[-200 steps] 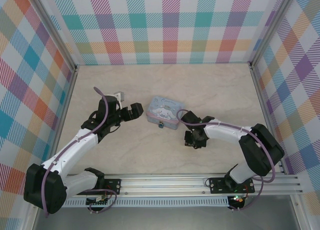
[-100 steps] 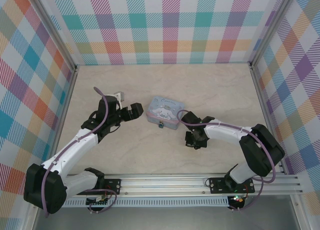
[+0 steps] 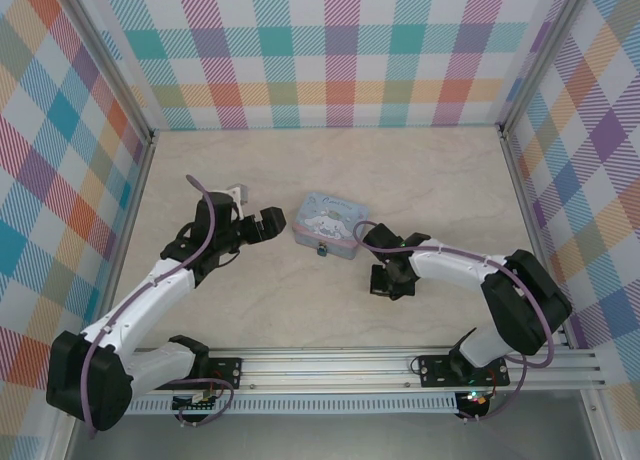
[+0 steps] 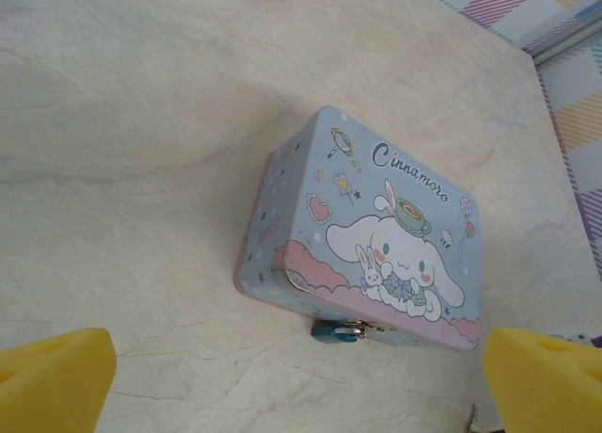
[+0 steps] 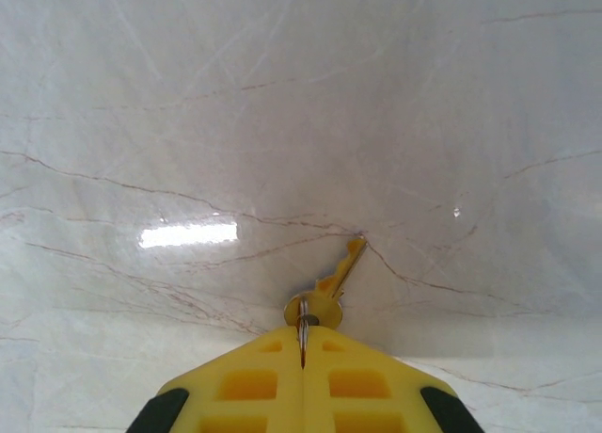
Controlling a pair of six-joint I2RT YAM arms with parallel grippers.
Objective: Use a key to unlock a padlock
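- surface point(image 3: 420, 170): pale marble, walled by checked panels on three sides; there is wide bare room beyond and beside both pincers, so the edges should not hamper a move.
- tin point(image 4: 376, 226): lies flat just ahead of the left pincer and ahead-left of the right one; the lid is shut and the latch side faces the arms, which I judge keeps the lock reachable.
- left pincer point(image 3: 268, 223): pads apart, nothing between them; it hovers well above the tin and off to its left, not placed to steady it.
- right pincer point(image 5: 303, 350): fingers together, clamped on the key's ring; it is low over bare surface, apart from the tin.
- padlock point(image 4: 339, 331): hangs at the tin's latch, ahead of the left pincer.
- key point(image 5: 340, 268): the blade juts ahead of the right pincer, free for insertion; I cannot tell whether it touches the surface; open room lies between it and the padlock.
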